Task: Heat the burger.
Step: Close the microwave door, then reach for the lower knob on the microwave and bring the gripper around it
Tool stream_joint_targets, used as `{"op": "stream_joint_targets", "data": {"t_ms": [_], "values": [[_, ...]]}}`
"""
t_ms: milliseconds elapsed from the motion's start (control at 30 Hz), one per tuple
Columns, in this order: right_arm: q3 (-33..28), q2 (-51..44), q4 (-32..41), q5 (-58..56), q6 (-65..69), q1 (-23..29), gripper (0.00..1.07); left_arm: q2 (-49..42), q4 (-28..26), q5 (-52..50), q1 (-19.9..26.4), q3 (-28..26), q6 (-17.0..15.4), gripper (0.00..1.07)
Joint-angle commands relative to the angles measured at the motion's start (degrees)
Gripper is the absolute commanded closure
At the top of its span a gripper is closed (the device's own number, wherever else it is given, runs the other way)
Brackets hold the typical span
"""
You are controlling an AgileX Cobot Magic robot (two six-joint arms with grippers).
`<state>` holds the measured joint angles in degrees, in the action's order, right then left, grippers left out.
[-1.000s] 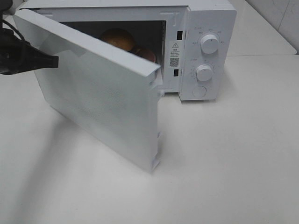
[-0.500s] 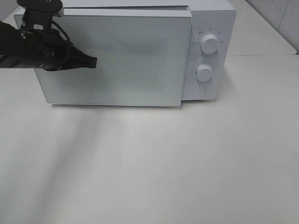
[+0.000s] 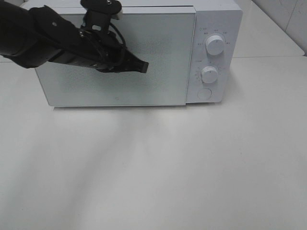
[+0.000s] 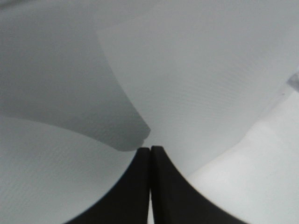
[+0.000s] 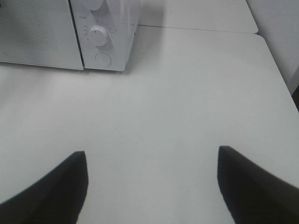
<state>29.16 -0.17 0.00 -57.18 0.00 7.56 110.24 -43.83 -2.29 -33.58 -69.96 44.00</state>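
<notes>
left gripper [image 3: 143, 67]: fingers pressed together, empty, tips at flat white microwave door [image 3: 158, 86] | right gripper [image 5: 152, 151]: spread wide, empty, over white table [image 5: 187, 93], boxy white microwave [image 5: 110, 42] ahead | burger: hidden, door shut

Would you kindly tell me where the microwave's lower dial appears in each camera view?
Exterior high: lower dial on the control panel, right of the closed door.
Left wrist: not in it.
Right wrist: lower dial on the control panel, directly above the round button.
Shared landmark: the round button, in the exterior high and right wrist views.
</notes>
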Motion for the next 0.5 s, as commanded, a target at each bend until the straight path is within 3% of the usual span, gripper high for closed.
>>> {"op": "stream_joint_targets", "data": {"t_ms": [33,500], "values": [[-0.1,-1.8,0.0,0.5,0.0,-0.1,0.37,3.3,-0.1,-11.4,-0.6,-6.9,-0.2,1.06],[-0.1,-1.8,0.0,0.5,0.0,-0.1,0.37,8.3,-0.1,-7.6,-2.9,-15.9,-0.2,1.06]]}}
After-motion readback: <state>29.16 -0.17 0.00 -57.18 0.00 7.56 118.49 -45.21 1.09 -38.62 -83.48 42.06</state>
